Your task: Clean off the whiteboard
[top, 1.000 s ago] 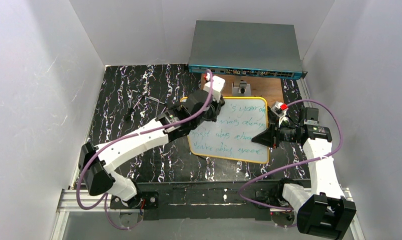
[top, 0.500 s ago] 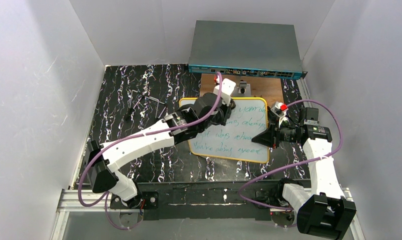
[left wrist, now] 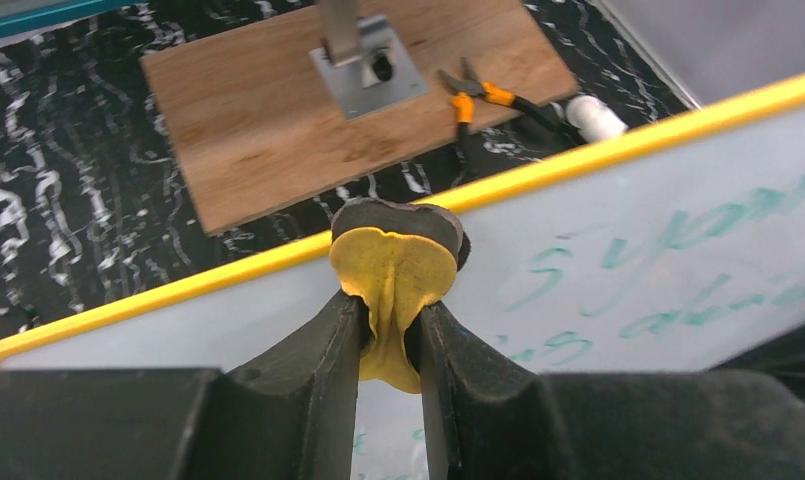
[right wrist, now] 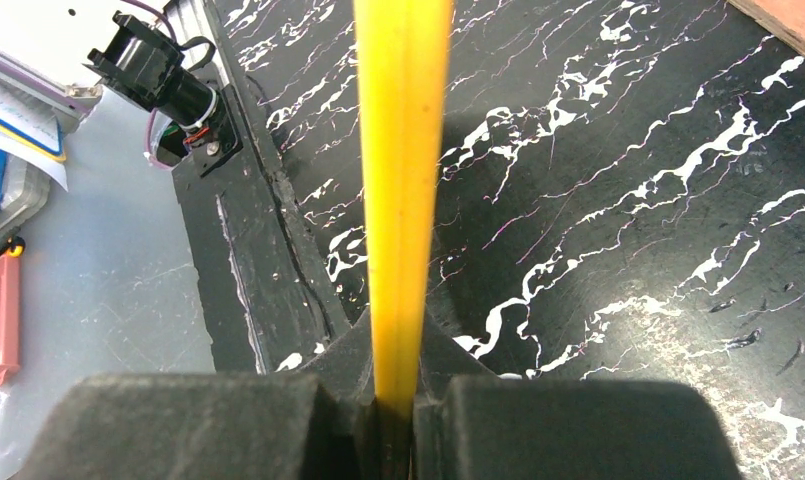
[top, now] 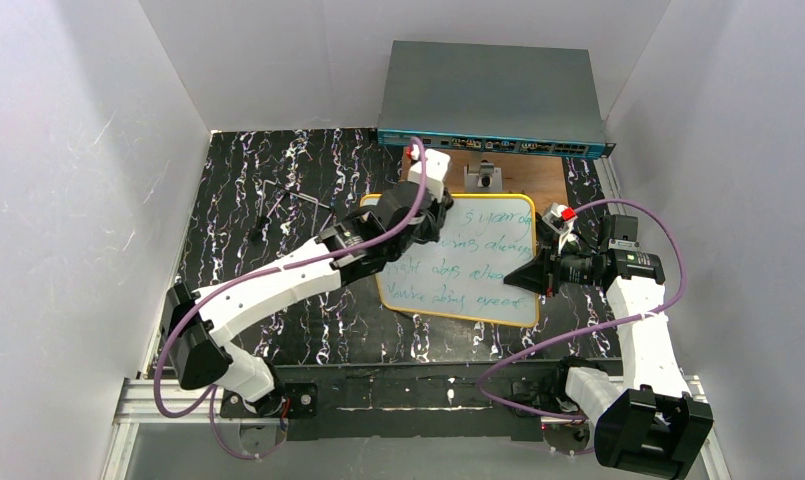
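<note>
Top external: whiteboard (top: 483, 262) is held up above the black marbled table (top: 238, 200), just in front of a wooden board (top: 538, 172), with green-blue writing across most of it. At its upper left corner is the left hand (top: 438, 220); the right hand (top: 523, 277) meets its right edge.
Left wrist: the left hand is clenched on a yellow eraser (left wrist: 393, 262), whose dark pad seems to press the whiteboard just below the top rim, though contact is hard to confirm. Letters run to its right. Beyond, pliers (left wrist: 475, 92) lie at the wooden board's edge and a metal bracket (left wrist: 363, 60) stands on it.
Right wrist: the right hand is clamped on the whiteboard's yellow rim, seen edge-on, table on both sides
</note>
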Controlling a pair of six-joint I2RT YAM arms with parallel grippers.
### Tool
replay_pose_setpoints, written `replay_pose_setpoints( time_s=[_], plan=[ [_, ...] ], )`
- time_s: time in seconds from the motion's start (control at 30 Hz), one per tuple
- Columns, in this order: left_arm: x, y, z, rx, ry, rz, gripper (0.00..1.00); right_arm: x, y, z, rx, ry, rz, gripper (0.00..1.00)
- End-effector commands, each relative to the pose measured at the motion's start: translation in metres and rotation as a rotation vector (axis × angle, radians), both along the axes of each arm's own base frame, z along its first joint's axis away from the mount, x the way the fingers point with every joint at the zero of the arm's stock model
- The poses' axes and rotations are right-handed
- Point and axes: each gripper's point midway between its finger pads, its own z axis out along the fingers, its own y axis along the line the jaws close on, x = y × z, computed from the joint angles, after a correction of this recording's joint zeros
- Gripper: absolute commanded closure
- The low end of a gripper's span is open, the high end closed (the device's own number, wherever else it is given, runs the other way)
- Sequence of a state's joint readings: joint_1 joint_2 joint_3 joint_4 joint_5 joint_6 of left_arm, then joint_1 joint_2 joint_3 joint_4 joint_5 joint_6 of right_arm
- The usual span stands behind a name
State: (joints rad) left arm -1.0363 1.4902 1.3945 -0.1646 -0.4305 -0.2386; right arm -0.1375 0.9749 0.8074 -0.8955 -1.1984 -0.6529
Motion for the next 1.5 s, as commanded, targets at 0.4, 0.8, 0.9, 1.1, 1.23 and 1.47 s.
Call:
replay_pose_setpoints(
  time_s=[0.4,0.8,0.9,1.1,1.23,1.47],
  plan=[
    [-0.019,-0.028,0.028,-0.048,-0.029,-0.115,1.0,-0.001,0.004,0.011,0.017,-0.116,0.05,0.99],
    [0.013,0.01,0.026,0.01,-0.074,0.178,1.0,-0.001,0.004,0.012,0.02,-0.119,0.051,0.99],
    [0.021,0.035,0.021,-0.016,-0.052,0.242,1.0,-0.002,0.004,0.013,0.02,-0.12,0.051,0.99],
    [0.026,0.058,0.019,-0.044,-0.023,0.267,1.0,-0.002,0.005,0.013,0.022,-0.12,0.052,0.99],
    [0.021,0.042,0.021,-0.065,0.0,0.186,1.0,-0.001,0.004,0.012,0.02,-0.12,0.051,0.99],
    [-0.019,-0.021,0.027,-0.094,0.003,-0.083,1.0,-0.001,0.004,0.012,0.021,-0.117,0.051,0.99]
  ],
)
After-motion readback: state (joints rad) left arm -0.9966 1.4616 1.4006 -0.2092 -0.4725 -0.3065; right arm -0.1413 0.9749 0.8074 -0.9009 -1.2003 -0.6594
